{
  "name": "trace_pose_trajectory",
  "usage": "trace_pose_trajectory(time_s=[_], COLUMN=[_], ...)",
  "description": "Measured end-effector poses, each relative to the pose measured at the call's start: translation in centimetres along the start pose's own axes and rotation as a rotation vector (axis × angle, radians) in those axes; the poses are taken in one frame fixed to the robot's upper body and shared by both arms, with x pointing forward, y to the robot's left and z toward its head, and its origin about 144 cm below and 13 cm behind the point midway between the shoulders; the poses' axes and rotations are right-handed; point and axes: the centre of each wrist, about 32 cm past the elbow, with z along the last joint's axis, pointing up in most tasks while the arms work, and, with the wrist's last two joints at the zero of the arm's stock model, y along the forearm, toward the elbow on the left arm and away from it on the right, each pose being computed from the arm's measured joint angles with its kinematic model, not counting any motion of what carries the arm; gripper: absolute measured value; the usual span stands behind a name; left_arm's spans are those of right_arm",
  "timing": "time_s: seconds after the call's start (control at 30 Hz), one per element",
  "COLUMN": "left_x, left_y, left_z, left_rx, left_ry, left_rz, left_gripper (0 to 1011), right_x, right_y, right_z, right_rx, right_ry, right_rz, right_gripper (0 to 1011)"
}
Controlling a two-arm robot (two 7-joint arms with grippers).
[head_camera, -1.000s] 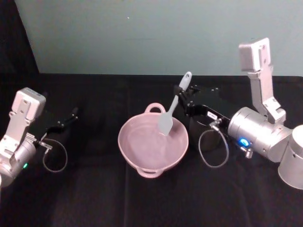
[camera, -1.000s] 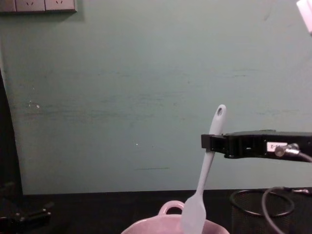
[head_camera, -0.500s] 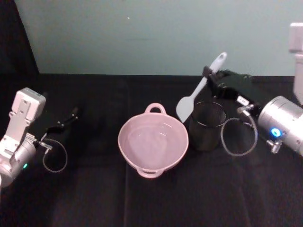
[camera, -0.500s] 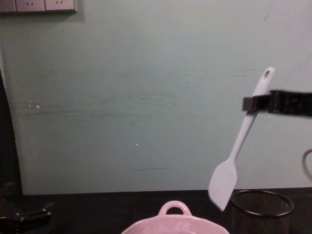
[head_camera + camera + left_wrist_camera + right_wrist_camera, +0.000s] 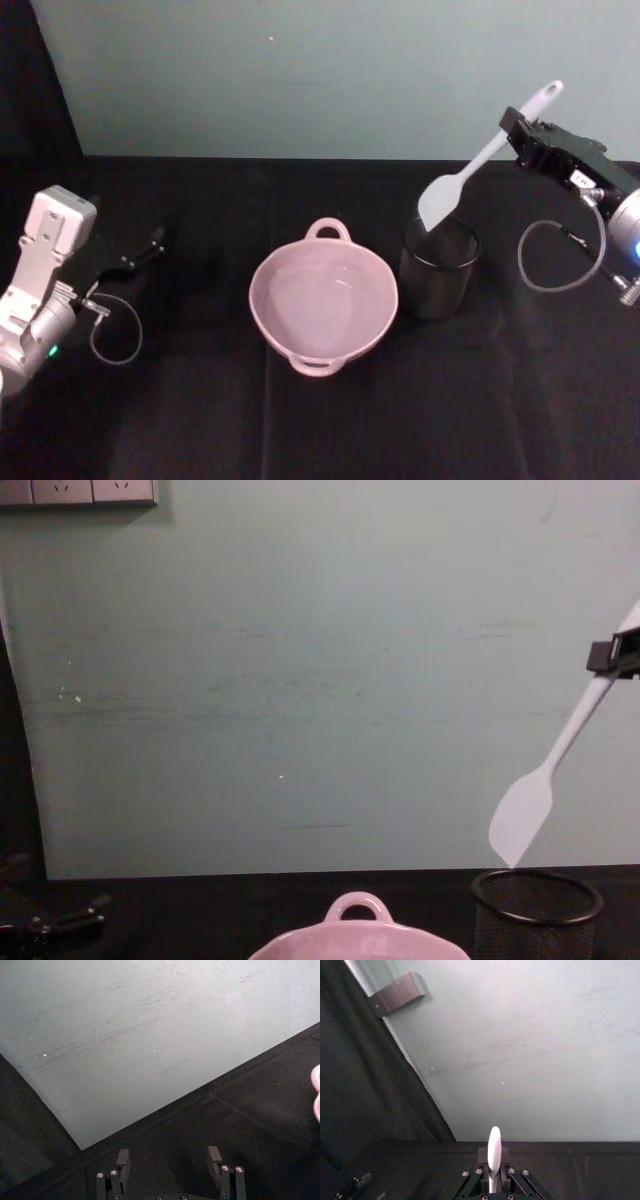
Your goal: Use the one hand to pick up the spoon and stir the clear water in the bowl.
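Above the mesh cup on the right of the surface, I see my right claw clamped on the spoon, gripping the handle near its holed end. I read the spoon as tilted: its handle end points up and to the right, its flat blade hangs down to the left. On the chest view the blade's tip sits just over the cup's rim, apart from it as far as I can tell, and the right claw enters at the right edge. On the right wrist view the handle end stands up between the two fingers, which press on it from both sides.

I see the bowl in the middle of the surface, just beside the cup on its left, with one loop handle toward the far wall and another toward me. I can make out clear water lying in it. On the chest view I get its far rim and loop at the bottom edge.

I have the left claw parked low on the left of the surface, well apart from the bowl, pointing toward the wall. On the left wrist view its fingers stand apart with nothing between them, and a pink sliver of the bowl shows at the edge.
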Motion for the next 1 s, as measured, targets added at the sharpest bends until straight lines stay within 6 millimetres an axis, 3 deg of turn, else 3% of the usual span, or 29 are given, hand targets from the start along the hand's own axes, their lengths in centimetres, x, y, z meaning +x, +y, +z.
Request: trace_pose_trajectory(time_s=[0.6, 1.0], left_x=[0.0, 0.0], left_y=[0.0, 0.0], left_z=[0.0, 0.0], left_rx=[0.0, 0.0], left_ry=[0.0, 0.0], left_rz=[0.0, 0.0], left_gripper=[1011, 1011], right_x=[1.9, 2.7], right_y=[2.8, 3.3], right_z=[-2.7, -4.3], right_rx=[-0.09, -0.134], right_ry=[0.134, 0.188], right_rz=[-0.094, -0.135], right_gripper=[127, 127])
